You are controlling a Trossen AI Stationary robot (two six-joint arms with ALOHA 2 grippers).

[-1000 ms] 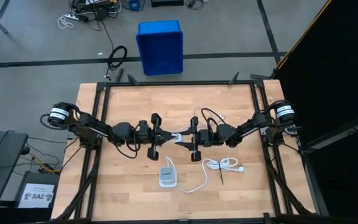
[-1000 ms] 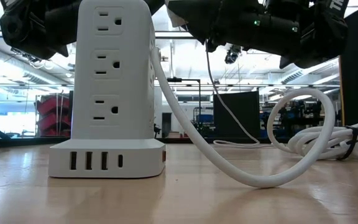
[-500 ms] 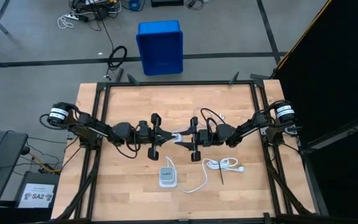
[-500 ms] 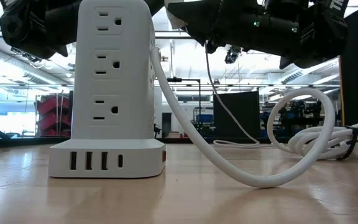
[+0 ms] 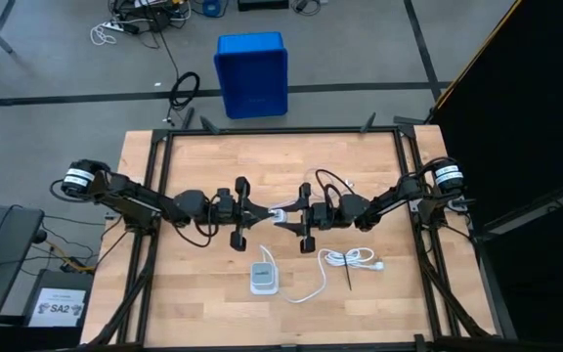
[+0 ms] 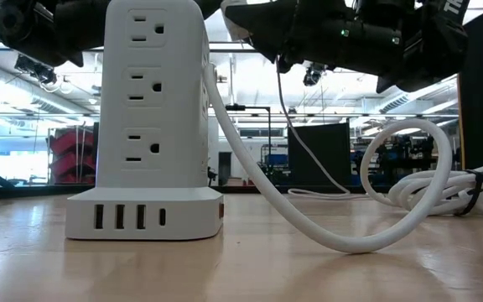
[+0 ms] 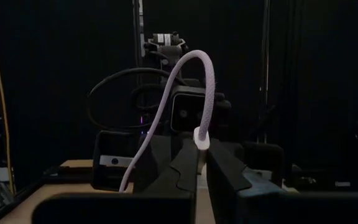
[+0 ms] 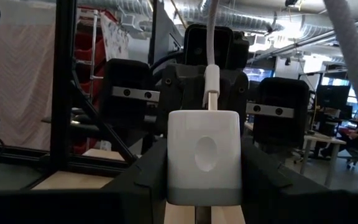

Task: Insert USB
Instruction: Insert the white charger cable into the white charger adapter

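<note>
Meanwhile the left arm's rear is swinging outward; left gripper [image 5: 260, 214] is staying clamped on the USB [image 7: 194, 81], right gripper [image 5: 288, 219] clutching the charger [image 8: 204, 157], plug seemingly entering.

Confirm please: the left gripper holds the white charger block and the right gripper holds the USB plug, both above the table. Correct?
It is reversed. The right wrist view shows the right gripper shut on the charger block; the left wrist view shows the left gripper shut on the USB plug.
</note>
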